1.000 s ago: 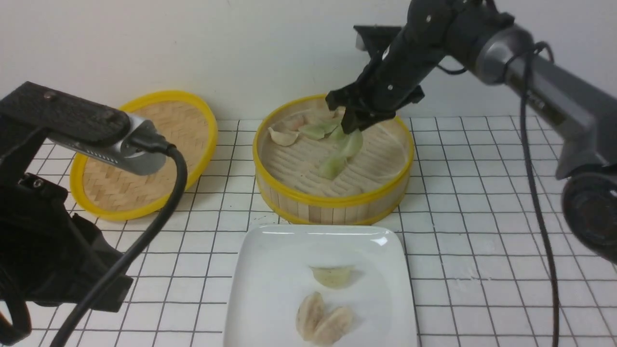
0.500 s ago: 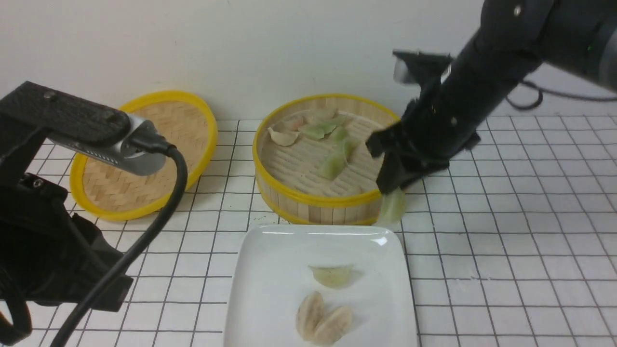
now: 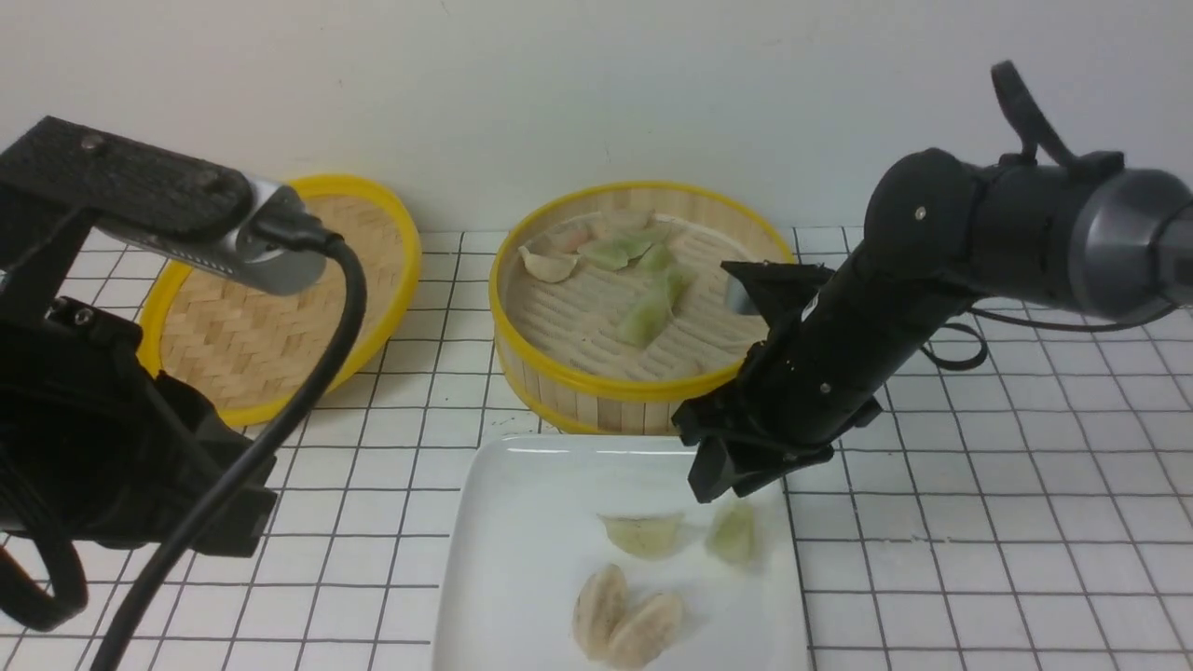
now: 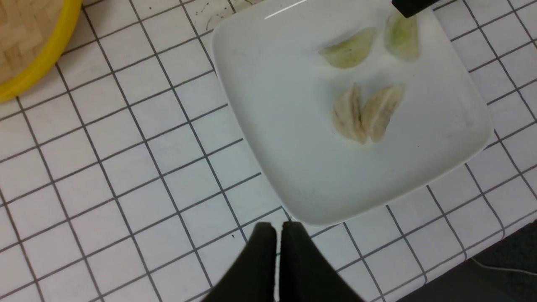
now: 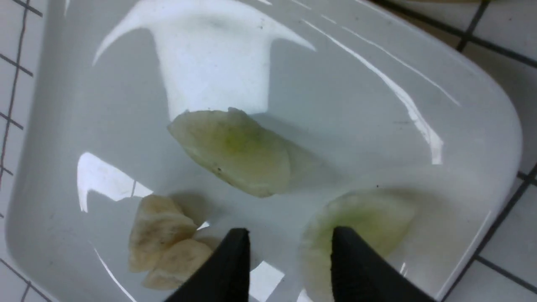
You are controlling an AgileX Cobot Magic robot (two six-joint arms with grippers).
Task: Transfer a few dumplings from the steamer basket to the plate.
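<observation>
The white plate (image 3: 522, 559) lies at the front centre. On it are a pale green dumpling (image 3: 643, 533) and two beige dumplings (image 3: 624, 620). A second green dumpling (image 3: 732, 536) sits just under my right gripper (image 3: 722, 485), free of its open jaws. In the right wrist view it (image 5: 369, 218) is blurred beside one finger of that gripper (image 5: 289, 230). The steamer basket (image 3: 643, 396) behind the plate holds several dumplings (image 3: 643, 321). My left gripper (image 4: 279, 226) is shut and empty over the tiles by the plate's edge (image 4: 293, 209).
The flat woven yellow-rimmed lid (image 3: 270, 308) leans at the back left, also in the left wrist view (image 4: 25, 54). The table is white tile with a dark grid. The wall stands close behind the basket. My left arm (image 3: 121, 438) fills the front left.
My right gripper carried a green dumpling out of the basket, over its front rim and down to the plate, then opened and let it go. The left arm barely moved.
</observation>
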